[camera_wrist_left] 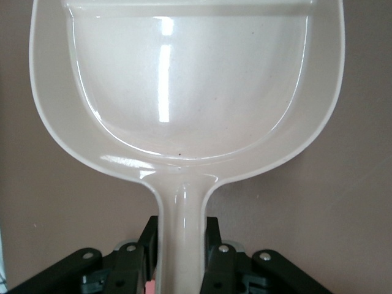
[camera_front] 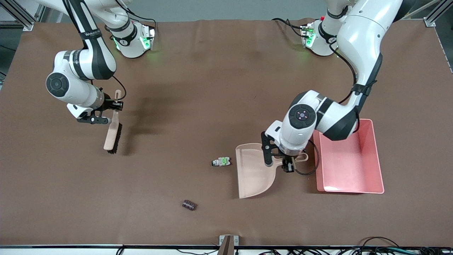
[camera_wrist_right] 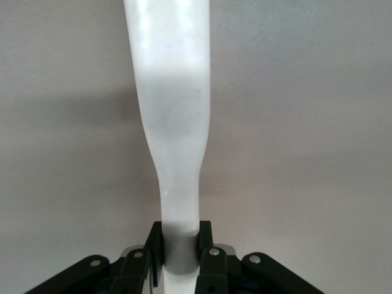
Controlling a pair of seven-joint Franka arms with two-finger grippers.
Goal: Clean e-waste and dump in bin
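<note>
The dark reddish-brown piece (camera_front: pixel 189 205) is seen nearest the front camera, its long axis running across the table. Farther off, the white block (camera_front: pixel 221 162) lies with its dark end toward the right arm's end, just beside the dustpan (camera_front: pixel 253 171). The dustpan's handle is pinched by the left gripper (camera_front: pixel 287 163), beside the pink bin (camera_front: pixel 373 157). The brush (camera_front: pixel 112 131) is pinched by the right gripper (camera_front: pixel 112 106), well apart from both bits.

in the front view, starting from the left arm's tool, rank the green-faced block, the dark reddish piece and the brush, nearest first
From the left tool, shut on the dustpan handle:
1. Green-faced block, beside the dustpan.
2. Dark reddish piece, nearer the front camera.
3. Brush, in the right tool.
</note>
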